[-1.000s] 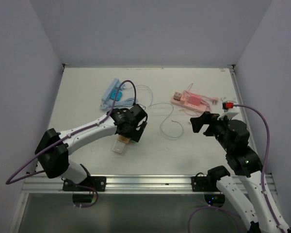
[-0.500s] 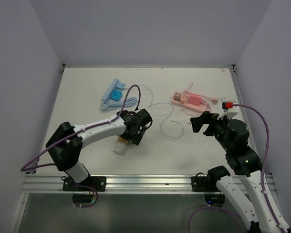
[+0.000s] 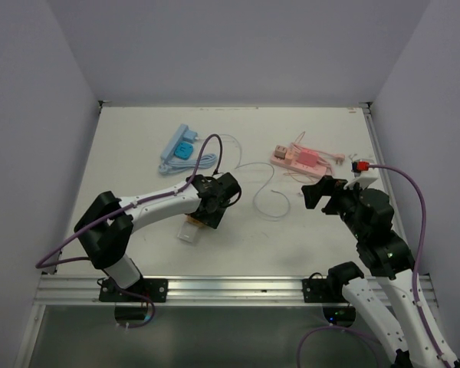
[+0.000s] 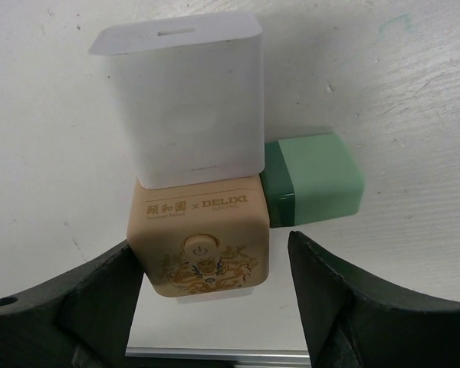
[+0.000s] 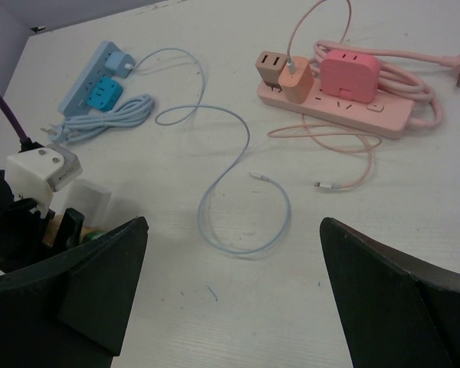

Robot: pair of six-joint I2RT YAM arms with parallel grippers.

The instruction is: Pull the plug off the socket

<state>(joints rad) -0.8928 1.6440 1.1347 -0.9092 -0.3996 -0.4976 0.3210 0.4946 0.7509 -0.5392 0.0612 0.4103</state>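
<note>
Reaching across the white table (image 3: 138,138), the left gripper (image 3: 205,217) hangs low over a tan cube socket (image 3: 193,223) near the front edge; from above, contact is hard to judge. The left wrist camera shows its jaws spread, one on either side of the socket, with a white plug (image 4: 185,100) set against its far face and a green plug (image 4: 314,180) on its side. The right wrist camera shows the right gripper (image 5: 234,299) spread wide, well apart from a pink power strip (image 5: 333,103) and a blue power strip (image 5: 92,77).

Green plug (image 4: 313,178) abuts socket (image 4: 203,245); open table (image 4: 54,153) opposite side.
</note>
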